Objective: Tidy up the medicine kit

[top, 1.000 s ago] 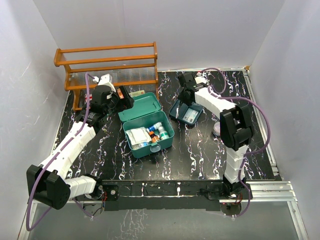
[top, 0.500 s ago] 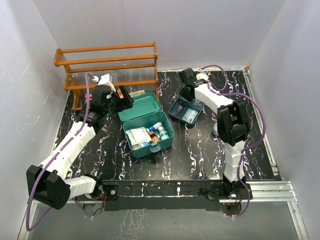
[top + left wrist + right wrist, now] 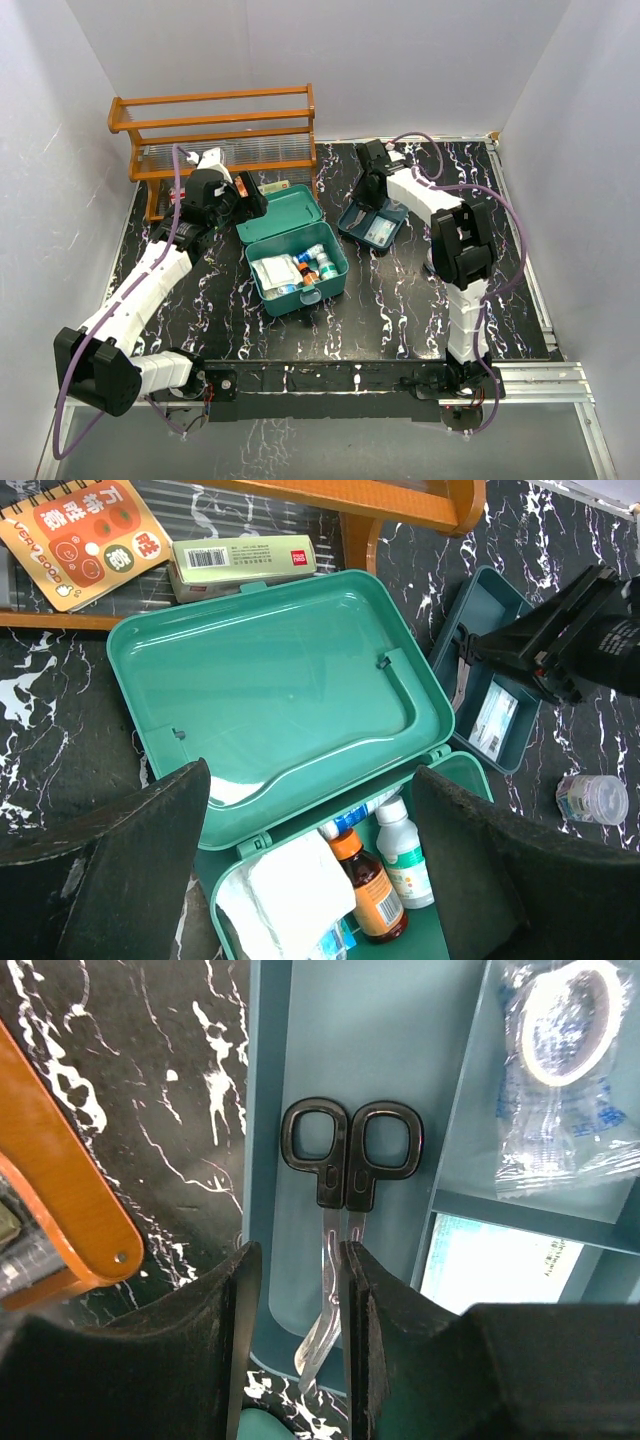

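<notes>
- Top view: the kit (image 3: 285,212) sits mid-table with its lid open and bottles inside, just left of the tray (image 3: 347,224).
- Left gripper (image 3: 310,780) hangs spread wide above the lid.
- Right gripper (image 3: 297,1270) is narrowly parted, straddling the scissors (image 3: 345,1160) at the blades.
- I judge the kit stiff, smooth and light. I'd grip a wall or the lid's front edge.

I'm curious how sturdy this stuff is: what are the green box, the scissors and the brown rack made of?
Green box: looks like moulded plastic, smooth and slightly glossy, with soft reflections on its lid. Scissors: shiny metal blades, black probably plastic handles. Rack: seemingly varnished wood, orange-brown with a sheen.
</notes>
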Controlling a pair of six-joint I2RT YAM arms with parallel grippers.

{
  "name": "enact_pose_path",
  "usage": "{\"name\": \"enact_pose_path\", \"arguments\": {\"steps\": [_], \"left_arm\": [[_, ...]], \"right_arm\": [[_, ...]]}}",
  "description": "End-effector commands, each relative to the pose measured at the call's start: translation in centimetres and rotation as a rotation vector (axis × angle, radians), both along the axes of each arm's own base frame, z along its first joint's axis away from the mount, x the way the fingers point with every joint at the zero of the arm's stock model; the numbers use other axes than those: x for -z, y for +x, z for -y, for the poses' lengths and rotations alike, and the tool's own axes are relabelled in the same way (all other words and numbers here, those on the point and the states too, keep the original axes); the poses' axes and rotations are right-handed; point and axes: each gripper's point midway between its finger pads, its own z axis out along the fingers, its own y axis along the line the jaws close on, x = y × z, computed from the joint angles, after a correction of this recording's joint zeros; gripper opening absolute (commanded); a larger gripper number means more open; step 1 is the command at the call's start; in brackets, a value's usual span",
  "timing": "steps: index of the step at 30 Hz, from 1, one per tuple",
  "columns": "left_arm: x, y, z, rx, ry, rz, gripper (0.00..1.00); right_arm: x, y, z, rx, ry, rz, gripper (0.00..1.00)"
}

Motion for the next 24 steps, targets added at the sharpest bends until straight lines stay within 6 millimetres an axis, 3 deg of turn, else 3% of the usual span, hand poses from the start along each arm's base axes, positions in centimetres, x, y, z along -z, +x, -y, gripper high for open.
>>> {"name": "enact_pose_path", "arguments": {"steps": [1,10,13,18,24], "left_arm": [[-2.0,0.7,-0.1,-0.002,-0.004,0.044,0.8],[-1.7,0.7,-0.1,-0.004,0.001,0.037,0.8],[-1.8,0.8,-0.1,-0.006,-0.001,0.038,0.8],[-1.9,0.8,-0.1,-0.009,-0.001,0.038,0.8],[-2.0,0.9,-0.2,-0.013,0.002,0.04,0.81]], "right_arm": [[0.8,0.2,-0.8,-0.033,0.016,-0.032,0.34],[2.9,0.2,-0.2,-0.014,-0.035,-0.094,0.29],[3.1,0.4,-0.2,-0.013,-0.042,-0.092,0.23],[2.5,1.5,0.1,-0.007,-0.071,-0.056,0.15],[0.9,2.8,0.5,-0.008,-0.103,0.003,0.12]]}}
